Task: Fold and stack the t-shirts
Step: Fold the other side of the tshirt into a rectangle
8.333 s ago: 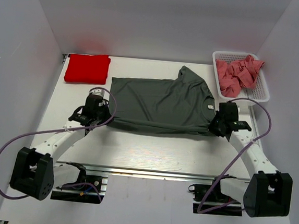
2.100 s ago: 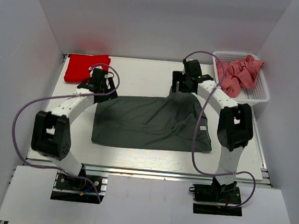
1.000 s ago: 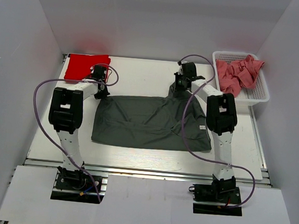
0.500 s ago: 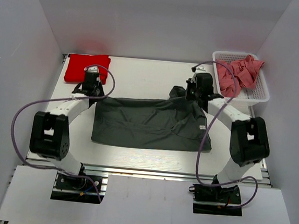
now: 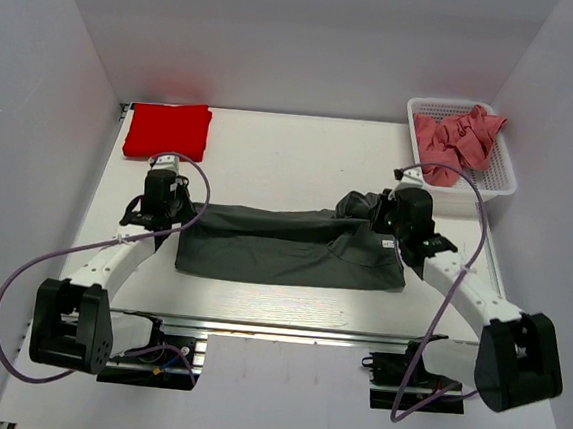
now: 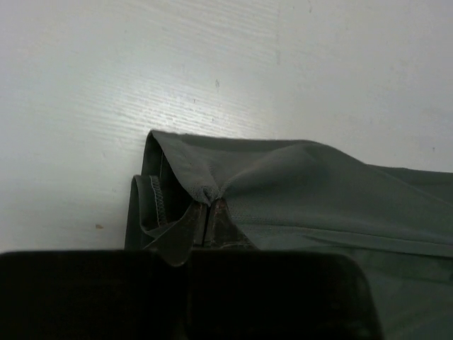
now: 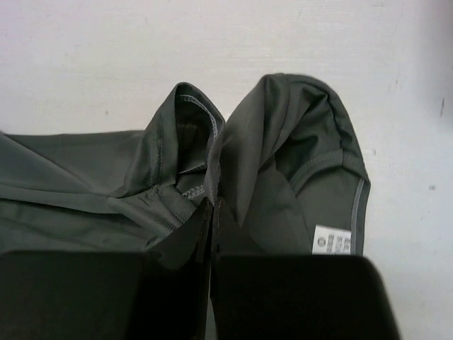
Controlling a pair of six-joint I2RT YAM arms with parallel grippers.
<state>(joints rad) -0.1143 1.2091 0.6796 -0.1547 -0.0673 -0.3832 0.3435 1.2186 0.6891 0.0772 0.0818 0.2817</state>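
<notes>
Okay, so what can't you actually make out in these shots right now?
- Top view: pink t-shirts lie bunched in the white basket; their number is unclear.
- Right wrist view: the label on the dark grey t-shirt is too small to read.
- Wrist views: the left claw and right claw pinch fabric, but folds hide how many layers.
- Top view: the red t-shirt is folded; one or several, unclear.

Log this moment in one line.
step: fold | left end effector: shut on dark grey fabric t-shirt, left edge | right end effector: shut on its right end | bright red fabric t-shirt: folded, far left
</notes>
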